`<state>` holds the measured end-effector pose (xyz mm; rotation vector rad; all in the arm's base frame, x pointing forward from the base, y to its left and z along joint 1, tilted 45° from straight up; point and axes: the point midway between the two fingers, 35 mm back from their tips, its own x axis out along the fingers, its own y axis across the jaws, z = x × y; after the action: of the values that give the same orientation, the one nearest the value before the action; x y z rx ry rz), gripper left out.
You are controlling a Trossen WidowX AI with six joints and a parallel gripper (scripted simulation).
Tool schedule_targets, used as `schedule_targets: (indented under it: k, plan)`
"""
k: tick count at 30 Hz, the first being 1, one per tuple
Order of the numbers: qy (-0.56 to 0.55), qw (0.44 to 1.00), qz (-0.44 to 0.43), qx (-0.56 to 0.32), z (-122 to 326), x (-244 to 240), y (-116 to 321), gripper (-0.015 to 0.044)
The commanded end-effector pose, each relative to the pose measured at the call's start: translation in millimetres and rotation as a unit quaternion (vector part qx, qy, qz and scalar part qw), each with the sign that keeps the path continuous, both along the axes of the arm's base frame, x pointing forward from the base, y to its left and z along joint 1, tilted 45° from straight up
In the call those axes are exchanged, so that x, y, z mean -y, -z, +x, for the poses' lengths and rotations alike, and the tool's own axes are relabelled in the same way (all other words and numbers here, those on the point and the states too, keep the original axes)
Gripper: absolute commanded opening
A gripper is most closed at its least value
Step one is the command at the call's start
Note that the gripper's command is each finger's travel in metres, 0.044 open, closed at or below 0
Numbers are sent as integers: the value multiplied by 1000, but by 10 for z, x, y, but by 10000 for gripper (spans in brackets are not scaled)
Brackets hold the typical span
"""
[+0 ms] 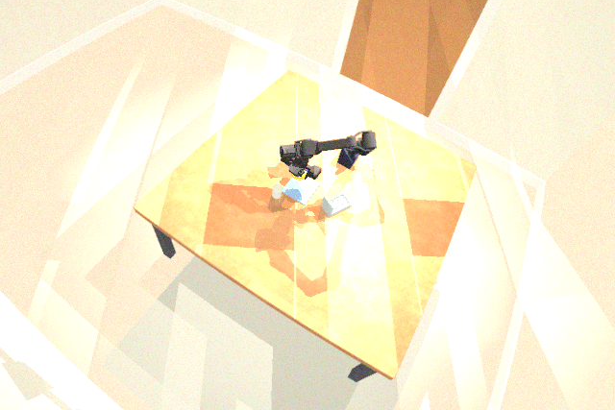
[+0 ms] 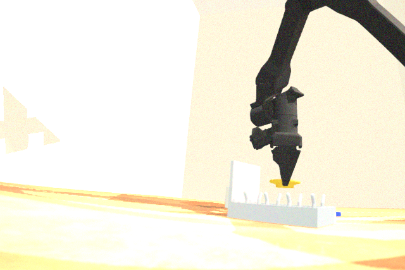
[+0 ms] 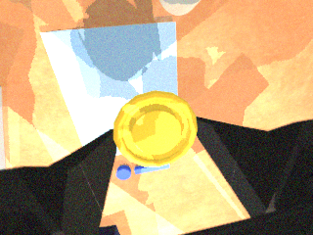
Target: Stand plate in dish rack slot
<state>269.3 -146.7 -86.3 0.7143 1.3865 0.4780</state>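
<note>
The yellow plate is level, and a bit of it shows in the top view. My gripper is shut on the plate, with one finger on each side of its rim. It holds the plate in the air above a pale flat sheet. The white dish rack stands on the table beside the sheet, with upright rails and a tall end panel. In the exterior view the plate shows above the height of the rails, behind the rack.
A whitish cup-like thing stands beside the sheet, on the side away from the rack. A small blue thing with a round end and a thin handle lies near the sheet. The arm's base is at the back.
</note>
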Motion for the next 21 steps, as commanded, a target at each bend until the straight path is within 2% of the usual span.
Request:
schedule_targets:
  k: [1, 21]
  plan:
    - [-1, 1000, -6, 3, 5, 160, -124, 0]
    - [-1, 1000, -6, 2, -103, 775, -732, 0]
